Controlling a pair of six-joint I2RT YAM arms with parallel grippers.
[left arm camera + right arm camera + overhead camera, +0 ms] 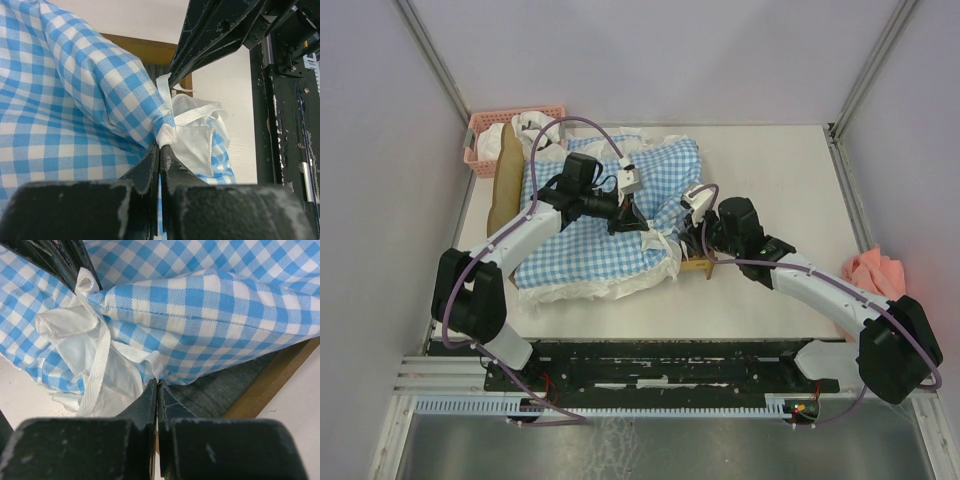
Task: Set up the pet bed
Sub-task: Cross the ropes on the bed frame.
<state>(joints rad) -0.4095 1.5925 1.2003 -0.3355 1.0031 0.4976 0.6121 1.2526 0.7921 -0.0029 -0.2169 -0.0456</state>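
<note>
The pet bed is mostly buried under blue-white gingham bedding [610,215]. Its wavy wooden headboard [505,190] stands at the left, and a wood corner [698,265] pokes out at the front right. My left gripper [632,222] is shut on the bedding's white-hemmed corner [167,134]. My right gripper [692,240] is shut on the same bunched edge [159,371] from the other side. Under the lifted bedding, the right wrist view shows the grey fabric base [225,390] and a wooden rail [272,382]. The two grippers sit close together, tip to tip.
A pink plastic basket [483,140] holding white cloth stands at the back left, behind the headboard. A pink cloth [875,272] lies at the right table edge. White walls enclose the table on three sides.
</note>
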